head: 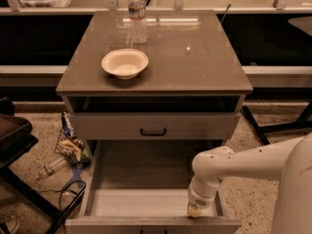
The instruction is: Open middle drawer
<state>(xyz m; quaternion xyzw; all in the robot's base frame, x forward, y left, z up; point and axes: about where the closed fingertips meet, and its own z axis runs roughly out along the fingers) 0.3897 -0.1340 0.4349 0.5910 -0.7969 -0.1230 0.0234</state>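
Tabletop (200,67) holds bowl (125,62); claw (195,210) hangs inside pulled-out middle drawer (122,222).

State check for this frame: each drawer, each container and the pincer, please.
middle drawer: pulled far out.
upper drawer: shut.
bowl: upright on the cabinet top.
water bottle: upright, cap on.
pincer: down inside the middle drawer, at its front right corner.

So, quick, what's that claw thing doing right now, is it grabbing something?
Gripper: down at the front right of the pulled-out middle drawer; whether it is open, closed or holding anything cannot be told.
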